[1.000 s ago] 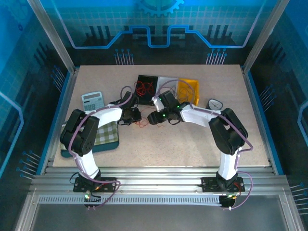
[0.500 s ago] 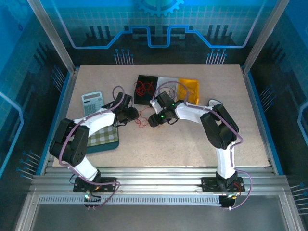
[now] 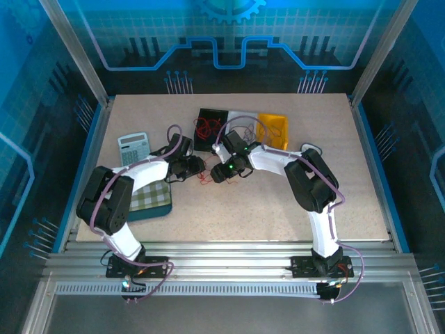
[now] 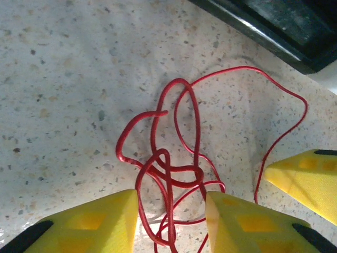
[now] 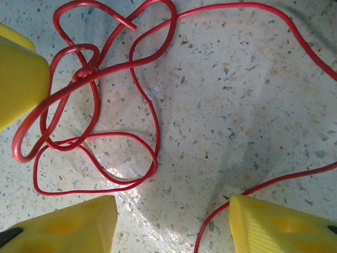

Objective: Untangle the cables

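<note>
cables [image 5: 87, 71]: glossy smooth plastic | table [image 5: 253, 105]: speckled stone-look, slight sheen | right claw fingers [image 5: 274, 226]: matt plastic

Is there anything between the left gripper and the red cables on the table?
Nothing visible stands between them. The red cables lie on the table, and some strands run between the open fingers of the left gripper.

My left gripper [image 4: 171, 211] and right gripper [image 5: 174, 216] stand nose to nose over the red wires [image 4: 168, 158], with little room between them. The black tray [image 4: 274, 45] blocks just behind. The bare table [image 3: 264, 209] nearer my bases lies free.
</note>
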`<move>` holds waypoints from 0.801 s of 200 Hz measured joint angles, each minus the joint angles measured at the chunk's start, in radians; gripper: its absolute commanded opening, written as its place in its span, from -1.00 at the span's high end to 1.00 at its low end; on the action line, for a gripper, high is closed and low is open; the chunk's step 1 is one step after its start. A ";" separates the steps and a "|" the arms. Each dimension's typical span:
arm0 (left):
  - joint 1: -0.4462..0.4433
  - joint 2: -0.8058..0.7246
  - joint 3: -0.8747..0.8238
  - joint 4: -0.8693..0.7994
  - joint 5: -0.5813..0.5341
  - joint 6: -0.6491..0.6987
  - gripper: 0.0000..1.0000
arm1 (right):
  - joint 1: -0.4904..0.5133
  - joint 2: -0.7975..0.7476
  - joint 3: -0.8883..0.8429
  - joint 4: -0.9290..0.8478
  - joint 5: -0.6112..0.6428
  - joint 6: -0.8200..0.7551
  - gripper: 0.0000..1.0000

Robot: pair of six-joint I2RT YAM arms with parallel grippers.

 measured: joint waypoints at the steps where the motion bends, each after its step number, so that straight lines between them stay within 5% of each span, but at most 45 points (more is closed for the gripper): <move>1: 0.000 0.000 0.001 -0.001 0.002 0.002 0.21 | 0.000 0.000 0.000 0.000 0.000 0.000 -0.17; 64: -0.048 0.073 0.103 -0.067 -0.012 0.055 0.27 | -0.006 0.000 -0.011 0.005 -0.001 0.009 -0.16; 113: -0.080 0.119 0.159 -0.157 -0.101 0.079 0.99 | -0.013 -0.008 -0.033 0.033 -0.004 0.024 -0.14; 160: -0.103 0.098 0.186 -0.216 -0.244 0.077 1.00 | -0.026 -0.018 -0.062 0.070 -0.027 0.046 -0.14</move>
